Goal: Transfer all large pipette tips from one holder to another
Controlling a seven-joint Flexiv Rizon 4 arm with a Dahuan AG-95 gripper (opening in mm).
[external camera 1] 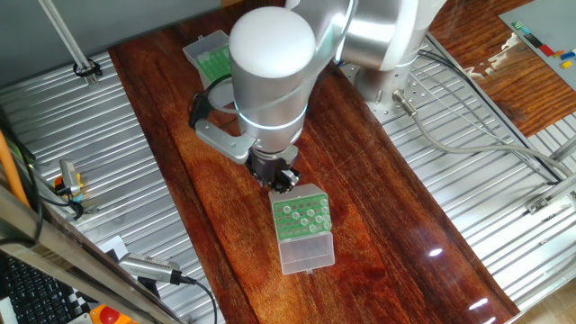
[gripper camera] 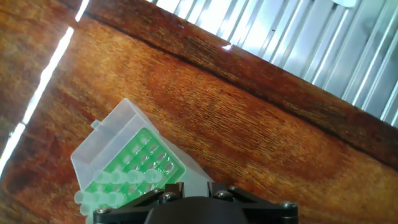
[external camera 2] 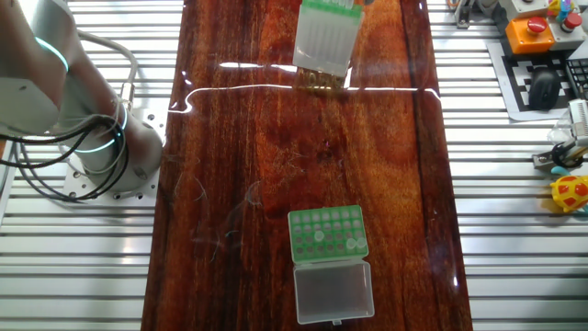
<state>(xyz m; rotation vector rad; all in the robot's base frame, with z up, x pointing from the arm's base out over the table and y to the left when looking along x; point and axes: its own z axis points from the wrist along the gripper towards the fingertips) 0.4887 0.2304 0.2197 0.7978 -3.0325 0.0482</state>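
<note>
Tool (external camera 1: 282, 177) well above tabletop (external camera 1: 378, 234), just beside green rack (external camera 1: 301, 217); opening not discernible. Rack's clear lid (external camera 2: 333, 290) hinged flat open. Pipette tips (gripper camera: 109, 188) seated in rack. Taller translucent box (external camera 2: 325, 37) well apart at far end.

Robot arm (external camera 1: 270, 67): rounded white-and-silver housings, thin glowing cyan ring at joint. Black gripper (external camera 1: 281, 177) on grey bracket; black cables (external camera 1: 202, 103) looped alongside. Silver screws (gripper camera: 221, 195) on dark hand mount.
</note>
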